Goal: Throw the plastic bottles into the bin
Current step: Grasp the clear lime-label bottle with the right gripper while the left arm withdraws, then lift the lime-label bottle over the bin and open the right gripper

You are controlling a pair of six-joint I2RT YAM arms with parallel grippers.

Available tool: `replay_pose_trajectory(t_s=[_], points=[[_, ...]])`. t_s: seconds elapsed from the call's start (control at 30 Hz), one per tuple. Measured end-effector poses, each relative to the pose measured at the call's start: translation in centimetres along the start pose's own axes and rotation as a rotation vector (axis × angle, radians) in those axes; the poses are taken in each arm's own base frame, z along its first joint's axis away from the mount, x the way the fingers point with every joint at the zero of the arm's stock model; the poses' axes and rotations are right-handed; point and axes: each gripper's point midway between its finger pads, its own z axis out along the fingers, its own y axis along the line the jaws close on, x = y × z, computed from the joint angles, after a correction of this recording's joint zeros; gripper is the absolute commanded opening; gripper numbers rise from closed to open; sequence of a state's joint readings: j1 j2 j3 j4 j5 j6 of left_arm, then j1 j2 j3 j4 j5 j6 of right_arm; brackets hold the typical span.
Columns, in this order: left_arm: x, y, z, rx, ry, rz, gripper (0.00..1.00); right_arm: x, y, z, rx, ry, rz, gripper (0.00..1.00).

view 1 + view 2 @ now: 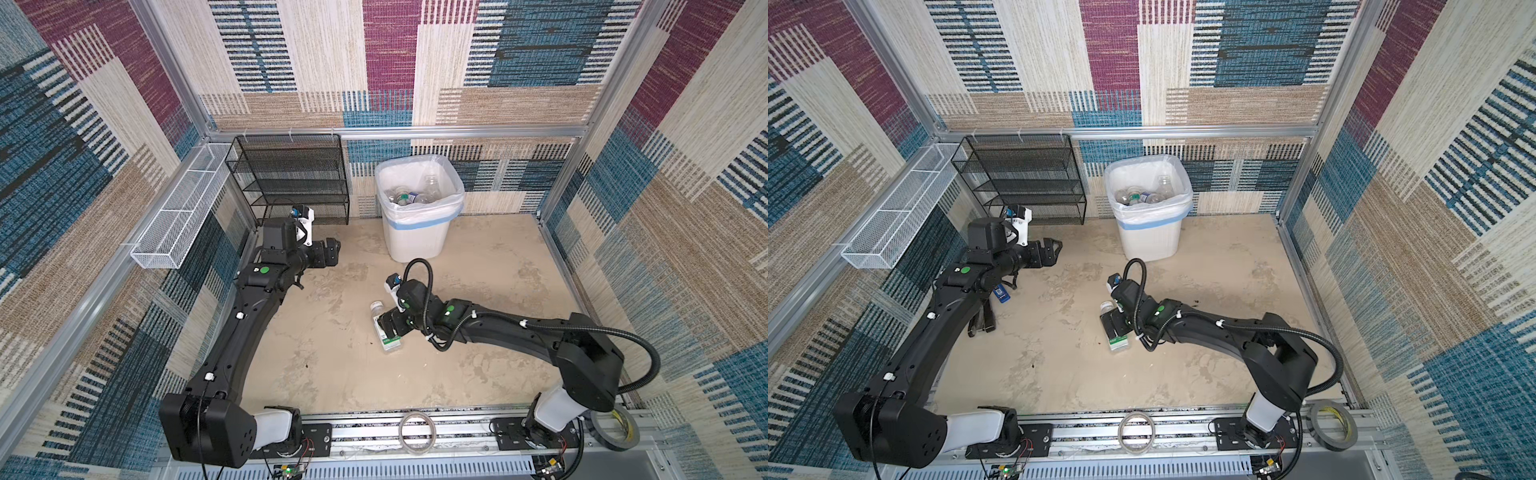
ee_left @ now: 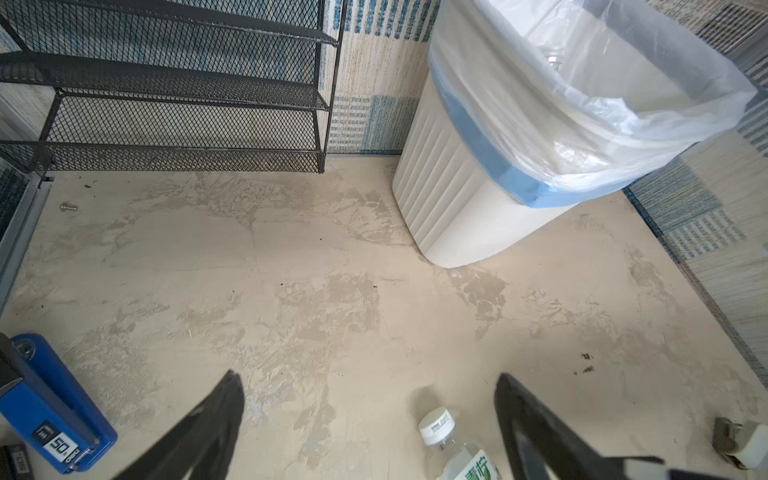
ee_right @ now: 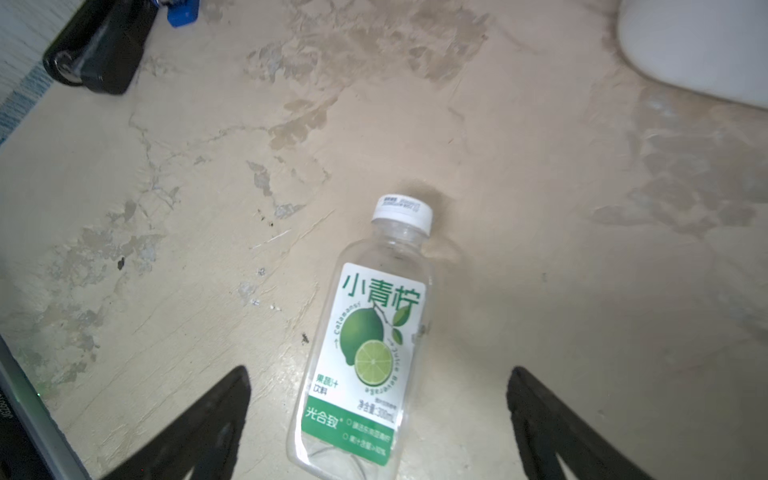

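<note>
Beneath right end effector (image 3: 379,371), white-capped bottle (image 3: 368,332)

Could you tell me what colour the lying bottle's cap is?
White cap; best in right wrist view.

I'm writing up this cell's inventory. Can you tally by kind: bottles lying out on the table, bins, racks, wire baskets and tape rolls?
Plastic bottle on the table: 1
Bin: 1
Black mesh rack: 1
White wire basket: 1
Tape rolls: 2 (clear roll, grey roll)
Total: 6
</note>
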State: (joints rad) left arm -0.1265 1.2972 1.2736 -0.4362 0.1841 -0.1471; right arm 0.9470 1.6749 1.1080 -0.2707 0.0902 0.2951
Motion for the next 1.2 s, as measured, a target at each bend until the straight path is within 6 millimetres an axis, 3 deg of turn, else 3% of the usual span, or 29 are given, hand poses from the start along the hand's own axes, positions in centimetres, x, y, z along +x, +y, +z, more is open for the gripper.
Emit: replay_pose_trajectory(t_s=[0.27, 0.47, 0.97, 1.07, 1.2], points=[[-0.4, -0.2, -0.9, 0.006, -0.035, 0.006, 0.94, 2.6, 0.9, 4.6, 0.053, 0.119, -0.024, 0.85], [-0.5, -0.3, -1.0, 0.010, -0.038, 0.007, 0.94, 4.0, 0.6, 5.9, 0.088, 0.170, -0.016, 0.76], [-0.5, -0.3, -1.0, 0.013, -0.042, 0.007, 0.94, 4.9, -0.8, 4.8, 0.123, 0.151, 0.077, 0.55], [-0.4, -0.2, -0.9, 0.011, -0.039, 0.006, 0.94, 4.2, -1.6, 3.8, 0.124, 0.124, 0.113, 0.54], [-0.4, -0.1, -0.8, 0.007, -0.037, 0.006, 0.94, 1.7, -3.5, 0.9, 0.118, 0.020, 0.193, 0.52]])
